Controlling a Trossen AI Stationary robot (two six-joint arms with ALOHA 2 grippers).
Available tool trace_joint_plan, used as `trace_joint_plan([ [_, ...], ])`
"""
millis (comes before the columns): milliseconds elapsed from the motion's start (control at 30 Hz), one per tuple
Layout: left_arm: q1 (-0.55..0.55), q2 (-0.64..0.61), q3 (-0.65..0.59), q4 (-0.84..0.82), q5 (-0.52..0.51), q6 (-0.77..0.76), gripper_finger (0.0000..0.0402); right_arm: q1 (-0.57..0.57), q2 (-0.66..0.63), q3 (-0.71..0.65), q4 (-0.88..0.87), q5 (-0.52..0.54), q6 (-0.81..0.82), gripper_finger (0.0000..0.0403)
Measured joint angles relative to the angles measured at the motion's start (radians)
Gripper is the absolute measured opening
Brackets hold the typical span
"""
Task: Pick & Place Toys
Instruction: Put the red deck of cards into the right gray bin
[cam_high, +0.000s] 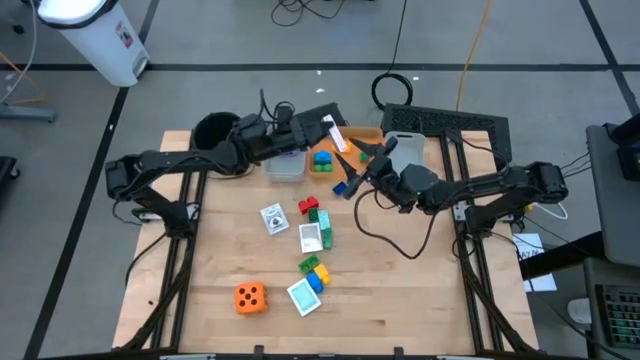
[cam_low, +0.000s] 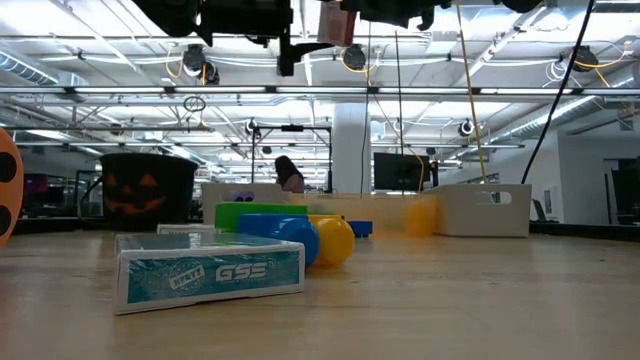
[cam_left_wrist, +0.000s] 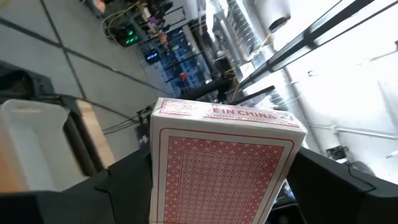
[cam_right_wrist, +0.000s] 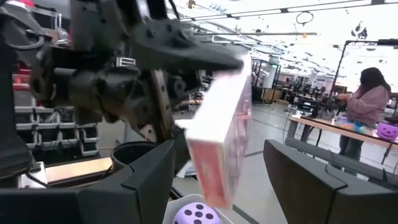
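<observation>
Above the orange bin (cam_high: 352, 150), left fingers (cam_high: 331, 128) gripping a pink card box (cam_left_wrist: 217, 168); right fingers (cam_high: 362, 172) wide, empty.

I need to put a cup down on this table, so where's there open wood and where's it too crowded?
Bare wood lies right of the card-and-brick line, toward the table's right edge, and left of the orange die. It is crowded at the far edge, where both arms meet over the grey bin and orange bin.
</observation>
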Motion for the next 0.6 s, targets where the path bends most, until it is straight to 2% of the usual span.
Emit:
trace_joint_plan([
  [133,-0.007,-0.003,0.000,0.022,-0.011,0.000,0.0312,-0.009,0.010,-0.001,-0.005,-0.001,0.027,0.0235],
  [367,-0.020,-0.002,0.000,0.021,0.001,-0.006,0.0332,-0.008,0.018,-0.001,-0.002,-0.005,0.029,0.0231],
  [600,-0.021,-0.002,0.000,0.020,-0.004,-0.007,0.0313,-0.019,0.017,-0.001,-0.001,-0.006,0.029,0.0173],
])
